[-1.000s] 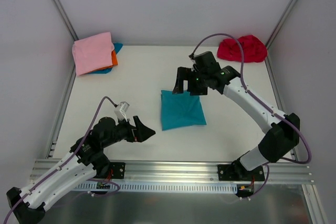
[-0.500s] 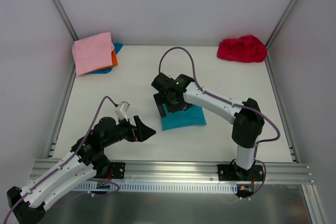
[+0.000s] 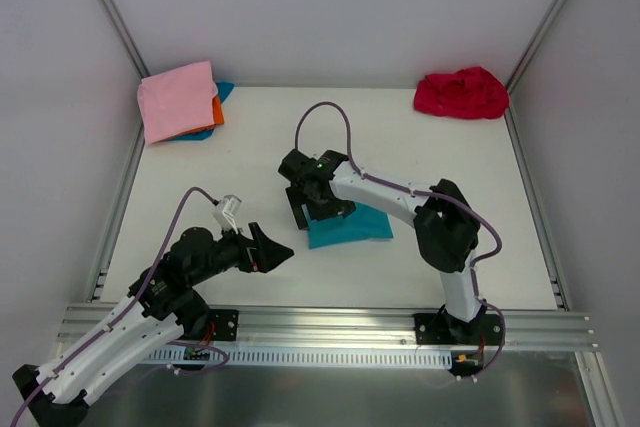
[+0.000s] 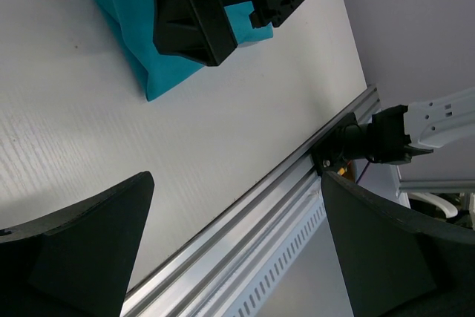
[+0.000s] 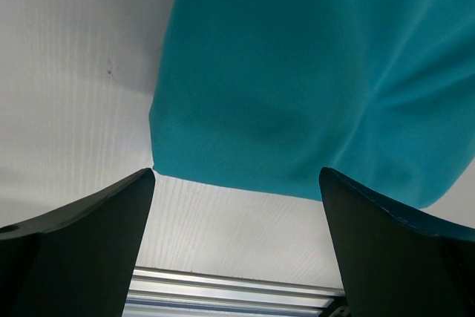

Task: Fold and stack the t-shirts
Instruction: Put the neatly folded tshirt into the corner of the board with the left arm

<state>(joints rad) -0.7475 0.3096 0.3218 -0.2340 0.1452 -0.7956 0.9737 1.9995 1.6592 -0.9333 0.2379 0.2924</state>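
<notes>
Top external view: a white bench (image 3: 250, 147) between pale walls, with a metal rail (image 3: 330, 322) along its near edge. The right gripper (image 3: 315, 209), jaws spread wide and empty, stands over the left edge of the folded teal t-shirt (image 3: 358, 223) mid-bench. The left gripper (image 3: 272, 247) hovers nearby, spread and empty.

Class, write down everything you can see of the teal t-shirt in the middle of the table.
The teal t-shirt is soft, plain cloth, folded into a rough square with slight creases. It lies flat on the white table, near its middle and slightly skewed. No label or sleeves show. The right tool, open, hangs over the shirt's left part in the overhead view. Whether it touches the cloth is unclear.
</notes>
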